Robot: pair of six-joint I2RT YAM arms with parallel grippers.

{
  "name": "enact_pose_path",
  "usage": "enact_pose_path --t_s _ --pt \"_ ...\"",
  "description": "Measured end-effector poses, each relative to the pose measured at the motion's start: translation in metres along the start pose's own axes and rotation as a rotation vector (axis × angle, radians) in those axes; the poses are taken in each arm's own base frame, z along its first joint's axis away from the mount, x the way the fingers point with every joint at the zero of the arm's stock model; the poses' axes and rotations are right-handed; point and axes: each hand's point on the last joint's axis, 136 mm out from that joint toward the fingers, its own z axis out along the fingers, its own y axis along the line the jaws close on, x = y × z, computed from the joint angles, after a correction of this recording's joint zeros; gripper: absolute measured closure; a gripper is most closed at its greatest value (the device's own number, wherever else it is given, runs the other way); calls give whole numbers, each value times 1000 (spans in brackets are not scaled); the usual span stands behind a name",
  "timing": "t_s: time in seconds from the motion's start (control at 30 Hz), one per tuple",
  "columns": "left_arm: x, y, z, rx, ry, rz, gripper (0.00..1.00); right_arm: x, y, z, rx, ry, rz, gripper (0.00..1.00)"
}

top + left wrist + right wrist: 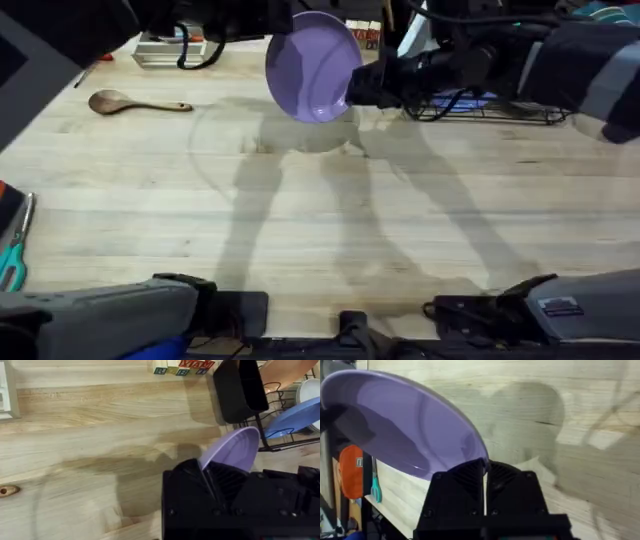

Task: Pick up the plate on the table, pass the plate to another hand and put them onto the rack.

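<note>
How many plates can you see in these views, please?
At least 3: the lavender plate held above the table by the right gripper, and a blue and a white plate in the rack. Others may be hidden.

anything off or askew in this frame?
Nothing damaged or spilled. The plate is off the table, tilted, with the right hand clamped on its rim. A wooden spoon lies loose at far left, scissors at the left edge.
</note>
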Motion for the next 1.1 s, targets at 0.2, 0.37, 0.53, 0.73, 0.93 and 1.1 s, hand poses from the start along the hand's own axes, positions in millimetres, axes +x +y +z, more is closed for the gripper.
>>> enact_pose_path --t_s 0.2,0.37,0.53,0.73,0.93,1.1 --pt "0 0 0 0 1 0 960 0 -1 0 1 1 -33 971" --pt "1 0 0 3 5 -1 906 -4 -6 -2 7 -6 -56 971" --pt "0 -2 0 9 -1 -8 645 -6 -24 -8 47 1 -27 971" --pt "0 -2 0 12 -1 -11 526 -1 -40 -13 85 32 -19 972" --pt "0 -2 0 12 -1 -11 519 2 -42 -17 104 43 -95 972" --pt "0 -1 0 11 -1 -12 494 -7 -25 -42 80 -20 -217 972"
